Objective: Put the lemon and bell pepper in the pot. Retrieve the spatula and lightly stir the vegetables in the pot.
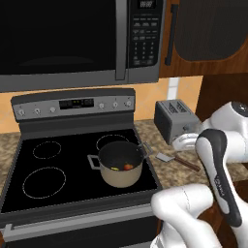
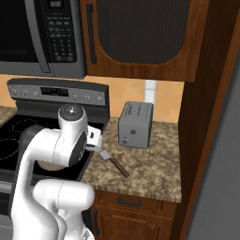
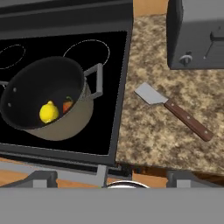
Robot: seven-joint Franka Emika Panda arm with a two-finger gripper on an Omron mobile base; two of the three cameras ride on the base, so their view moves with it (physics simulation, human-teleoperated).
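- on the black glass stovetop (image 3: 61,144) sits the round beige-tan pot (image 3: 61,124), holding the small yellow lemon (image 3: 49,112) and small red bell pepper (image 3: 67,106) side by side.
- right of the stove, the grey-bladed, brown-handled spatula (image 3: 175,112) lies on the speckled stone surface (image 3: 148,135), before the grey toaster (image 3: 197,35).
- fingers (image 3: 43,179) stand wide apart, holding nothing.

One pot (image 3: 48,103) sits on the stove (image 3: 65,144), and inside it we've got one lemon (image 3: 48,112) and one bell pepper (image 3: 67,106), so two vegetables in there. Over on the counter (image 3: 148,131) there's one spatula (image 3: 175,111) and one toaster (image 3: 197,33). Up above, one microwave (image 1: 72,38), and the cooktop shows three burner rings.
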